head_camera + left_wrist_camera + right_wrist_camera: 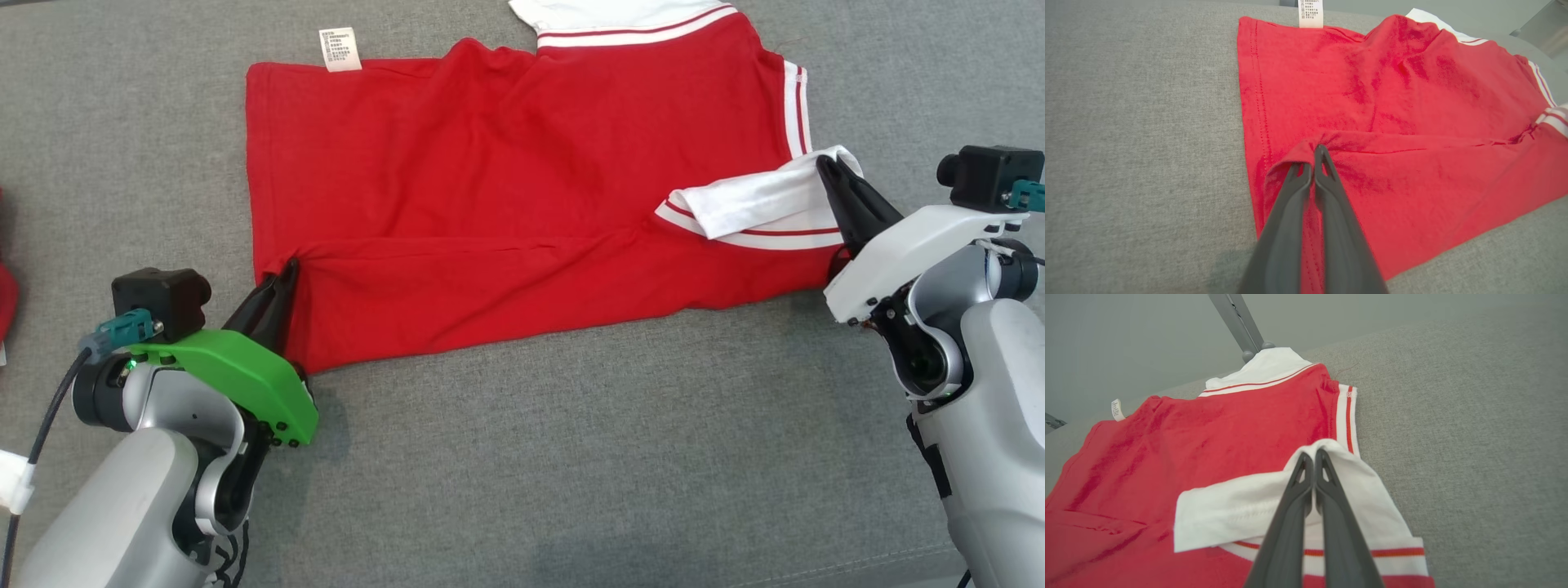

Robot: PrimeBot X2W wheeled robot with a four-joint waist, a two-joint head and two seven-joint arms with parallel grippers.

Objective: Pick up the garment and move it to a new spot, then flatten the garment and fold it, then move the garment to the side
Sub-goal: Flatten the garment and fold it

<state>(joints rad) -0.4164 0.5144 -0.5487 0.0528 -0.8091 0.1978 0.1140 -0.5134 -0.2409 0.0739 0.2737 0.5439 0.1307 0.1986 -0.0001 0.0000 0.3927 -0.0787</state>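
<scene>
At the left, the left gripper is seen clenched on the near hem corner of the garment. In the left wrist view the same gripper is shown with its fingers pressed together and a small hump of red cloth pinched between the tips. This corner appears to be held so that the near long edge can be carried over the body of the garment as one straight line. A crease running across the cloth from this grip suggests that a lengthwise fold is in hand. The garment is spread across the middle of the grey padded surface, mostly flat. A care label is exposed at its far left edge and a white sleeve lies at the far side, so the inside of the fabric is probably turned up. Further right, the other white-trimmed sleeve is doubled back onto the red cloth. It is gripped at its raised end by the right gripper, whose fingers are closed tight on the white fabric. Both ends seem to be held at once so that the edge is kept taut and level, without sagging between the grips.
</scene>
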